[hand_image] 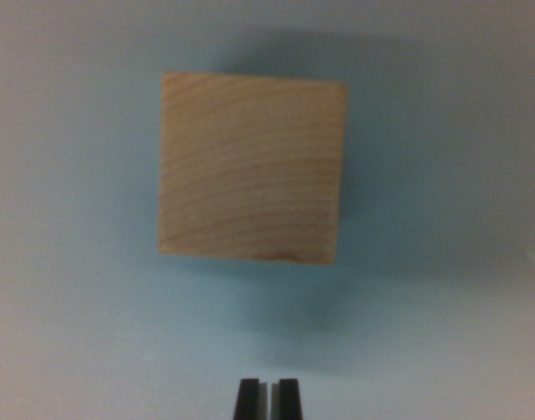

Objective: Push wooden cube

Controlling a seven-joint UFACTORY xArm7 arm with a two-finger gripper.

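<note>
The claw (268, 398) shows at the bottom edge, its two dark tips nearly together with only a thin slit between. The cube (250, 168) (pale, grained wood) sits on the bench (66, 332) ahead of the claw, apart from it.

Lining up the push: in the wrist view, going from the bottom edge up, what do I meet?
gripper, fingertips nearly together at the bottom edge → bare strip of light blue surface → wooden cube → more surface beyond it.
</note>
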